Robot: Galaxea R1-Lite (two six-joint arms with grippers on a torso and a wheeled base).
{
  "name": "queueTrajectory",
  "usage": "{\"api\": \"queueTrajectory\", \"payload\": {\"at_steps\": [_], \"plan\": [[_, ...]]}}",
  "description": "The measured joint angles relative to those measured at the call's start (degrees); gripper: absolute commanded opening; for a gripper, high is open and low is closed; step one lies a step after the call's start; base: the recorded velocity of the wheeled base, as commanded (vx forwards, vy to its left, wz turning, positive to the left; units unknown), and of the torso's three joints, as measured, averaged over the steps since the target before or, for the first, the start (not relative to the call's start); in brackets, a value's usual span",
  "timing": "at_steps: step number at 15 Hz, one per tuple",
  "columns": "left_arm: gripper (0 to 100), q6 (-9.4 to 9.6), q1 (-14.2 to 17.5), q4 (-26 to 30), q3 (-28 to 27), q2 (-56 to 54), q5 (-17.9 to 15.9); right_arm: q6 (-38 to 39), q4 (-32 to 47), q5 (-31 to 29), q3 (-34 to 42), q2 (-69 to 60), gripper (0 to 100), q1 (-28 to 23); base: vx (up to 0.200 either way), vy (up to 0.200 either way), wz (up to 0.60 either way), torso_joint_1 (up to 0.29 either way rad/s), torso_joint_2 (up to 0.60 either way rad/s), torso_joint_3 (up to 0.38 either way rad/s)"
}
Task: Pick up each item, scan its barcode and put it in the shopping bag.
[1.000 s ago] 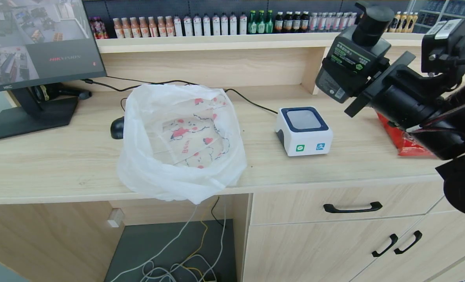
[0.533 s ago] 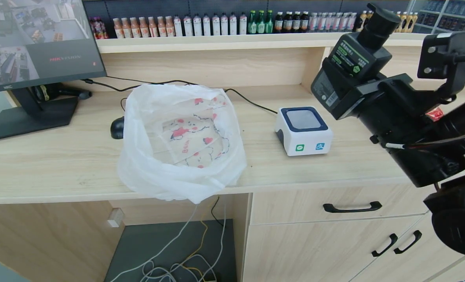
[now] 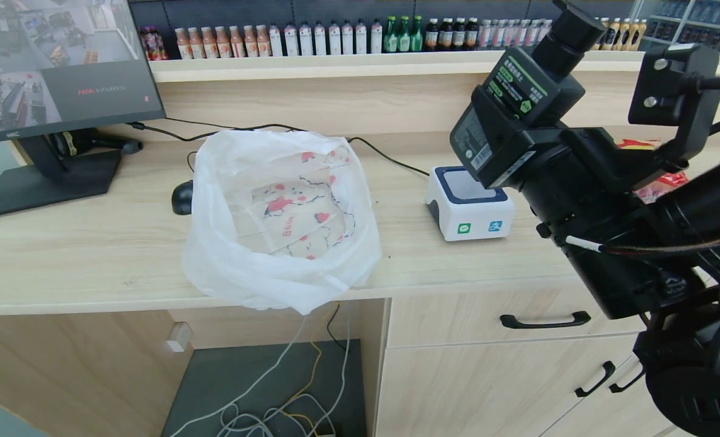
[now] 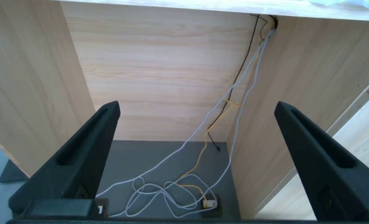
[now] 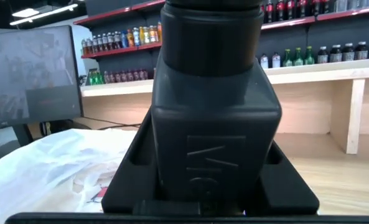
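1. The left hand [image 4: 196, 155] hangs low in front of the cabinet opening under the surface [image 3: 93, 255]; its jaws stand wide apart and empty, with loose cables [image 4: 190, 186] on the floor beyond them.
2. The right hand [image 3: 548, 155] is clamped on the dark square bottle [image 3: 518, 103], one finger on each side of its lower body; within the last second it has carried the bottle from well to the right of the scanner [image 3: 466, 212] toward the robot's left; in the head view the bottle now overlaps the scanner's right rear corner; it is tilted, black cap up and away, and a grey barcode label on its lower side faces the head camera.
3. The shopping bag [image 3: 275, 212] sits open at the front edge of the surface, unmoved; a red and black cartoon print shows inside it, and I cannot tell whether that is an item or the bag's own lining.
4. The scanner has not shifted; my reading is that the pick is done and the scan is in hand, with the bottle close to the window but perhaps not yet square to it.
5. A red packet [image 3: 663, 179] lies on the surface beyond the right arm, more exposed since the arm swung left; it probably waits its turn.
6. Bagging the bottle is not yet done.
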Motion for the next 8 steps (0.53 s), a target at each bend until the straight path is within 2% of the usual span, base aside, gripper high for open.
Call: {"api": "queueTrajectory", "payload": {"at_steps": [8], "plan": [[100, -0.12, -0.02, 0.05, 0.0, 0.0, 0.04, 1.93, -0.29, 0.2, -0.41, 0.68, 0, 0.05, 0.0, 0.2, 0.0, 0.004, 0.0, 0.002]]}}
